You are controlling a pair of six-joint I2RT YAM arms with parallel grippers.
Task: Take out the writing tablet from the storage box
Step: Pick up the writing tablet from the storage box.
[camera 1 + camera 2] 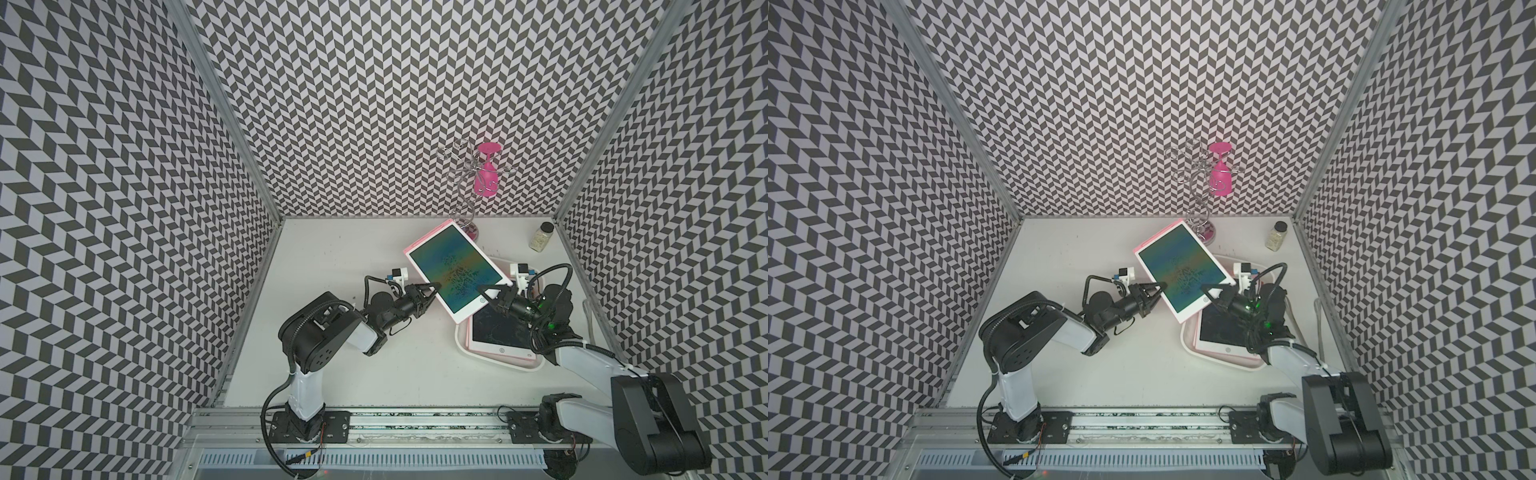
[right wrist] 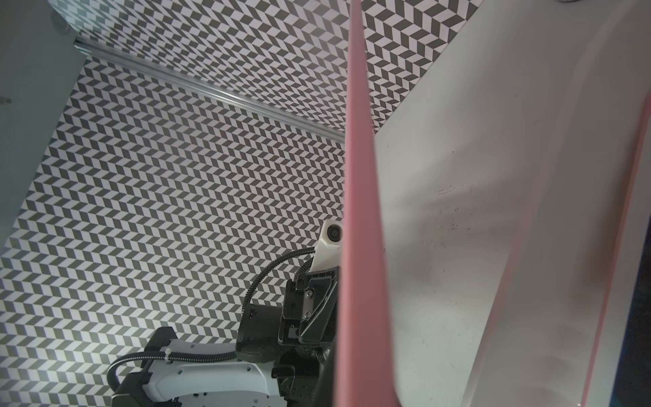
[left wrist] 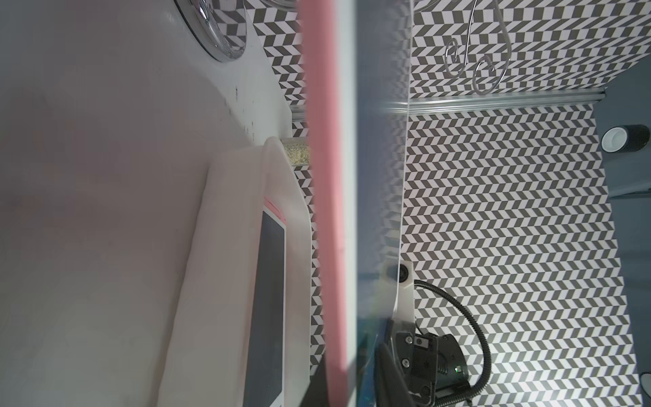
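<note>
A writing tablet [image 1: 453, 270] [image 1: 1183, 270] with a white frame, pink back and dark greenish screen hangs tilted above the table, between my two grippers. My right gripper [image 1: 493, 293] [image 1: 1214, 293] is shut on its near right corner, beside the round button. My left gripper [image 1: 435, 290] [image 1: 1160, 290] straddles the tablet's left edge with its fingers slightly apart. The white storage box [image 1: 461, 336] [image 1: 1187, 336] lies under the right arm with another tablet [image 1: 498, 332] inside. Both wrist views show the lifted tablet edge-on [image 3: 324, 211] [image 2: 359, 246].
A wire glass rack [image 1: 465, 199] with a pink goblet [image 1: 486, 174] hanging upside down stands at the back, just behind the lifted tablet. A small jar [image 1: 541, 237] sits in the back right corner. Patterned walls enclose the table on three sides.
</note>
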